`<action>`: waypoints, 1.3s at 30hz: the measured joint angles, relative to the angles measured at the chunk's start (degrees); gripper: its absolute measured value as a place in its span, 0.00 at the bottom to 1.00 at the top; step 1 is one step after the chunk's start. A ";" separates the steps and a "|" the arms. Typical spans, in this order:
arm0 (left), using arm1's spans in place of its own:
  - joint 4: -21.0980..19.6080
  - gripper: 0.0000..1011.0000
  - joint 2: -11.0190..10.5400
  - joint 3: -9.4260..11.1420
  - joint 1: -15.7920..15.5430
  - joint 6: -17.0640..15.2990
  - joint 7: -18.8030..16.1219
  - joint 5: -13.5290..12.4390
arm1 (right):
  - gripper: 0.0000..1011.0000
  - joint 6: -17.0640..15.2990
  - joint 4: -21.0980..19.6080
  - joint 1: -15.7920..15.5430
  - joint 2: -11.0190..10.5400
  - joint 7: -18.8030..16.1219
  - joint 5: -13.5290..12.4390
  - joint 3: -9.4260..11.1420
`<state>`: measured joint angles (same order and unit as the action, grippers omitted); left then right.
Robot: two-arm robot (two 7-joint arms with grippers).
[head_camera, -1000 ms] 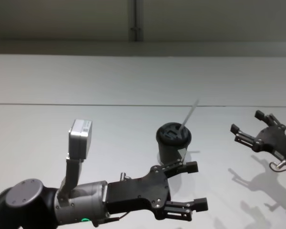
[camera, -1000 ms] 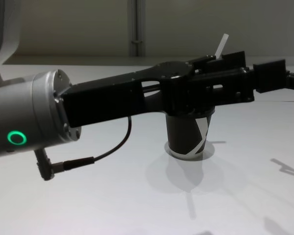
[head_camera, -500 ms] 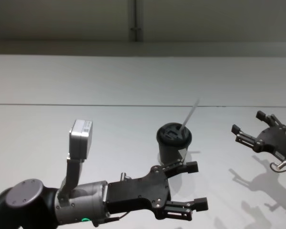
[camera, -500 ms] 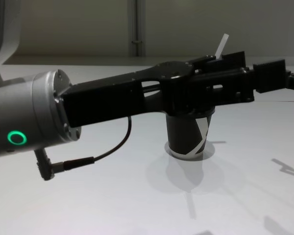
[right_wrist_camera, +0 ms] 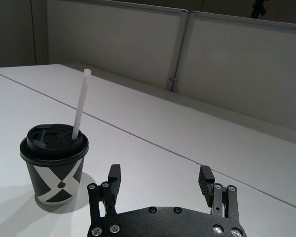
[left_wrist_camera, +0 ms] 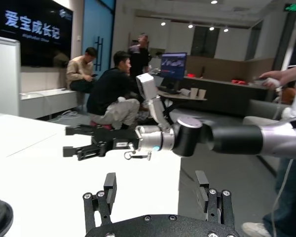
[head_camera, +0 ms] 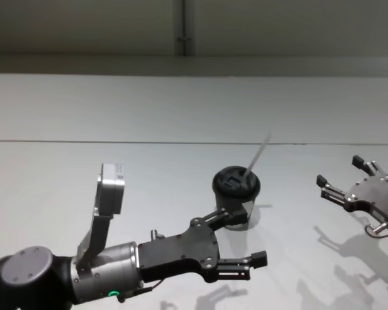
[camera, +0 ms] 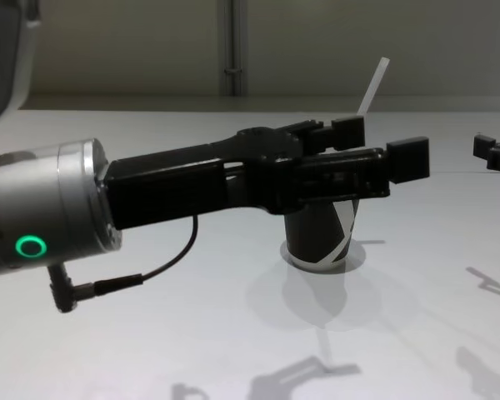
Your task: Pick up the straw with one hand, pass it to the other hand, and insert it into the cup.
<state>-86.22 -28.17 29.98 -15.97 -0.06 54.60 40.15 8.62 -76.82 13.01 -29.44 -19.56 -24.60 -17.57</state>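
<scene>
Matt paper cup point(head_camera: 236, 208), translucent plastic straw point(head_camera: 257, 157), smooth white table point(head_camera: 84, 168)

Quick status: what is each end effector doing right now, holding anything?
Left end effector: open, holding nothing, in front of the cup.
Right end effector: open, empty, off to the cup's right.
The straw stands in the cup's lid.

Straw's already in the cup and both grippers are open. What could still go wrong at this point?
1. The left gripper hangs open close beside the cup; a sideways swing while retreating could tip it.
2. The straw leans well above the lid, so any arm crossing over could catch it.
The right gripper is off to the side, less of a risk.
</scene>
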 joint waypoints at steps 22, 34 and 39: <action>1.72 0.99 -2.01 -1.32 1.45 2.19 -17.34 -7.90 | 0.99 -1.40 -3.25 -1.23 -4.10 16.72 7.92 -6.60; 2.49 0.99 -3.01 -1.95 2.13 3.28 -25.86 -11.75 | 0.99 -1.77 -4.12 -1.56 -5.18 21.10 10.00 -8.33; 2.88 0.99 -3.48 -2.24 2.46 3.76 -29.77 -13.57 | 0.99 -1.77 -4.12 -1.58 -5.21 21.17 10.03 -8.34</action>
<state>-83.34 -31.66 27.74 -13.52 3.70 24.83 26.58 6.85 -80.94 11.43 -34.65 1.61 -14.57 -25.91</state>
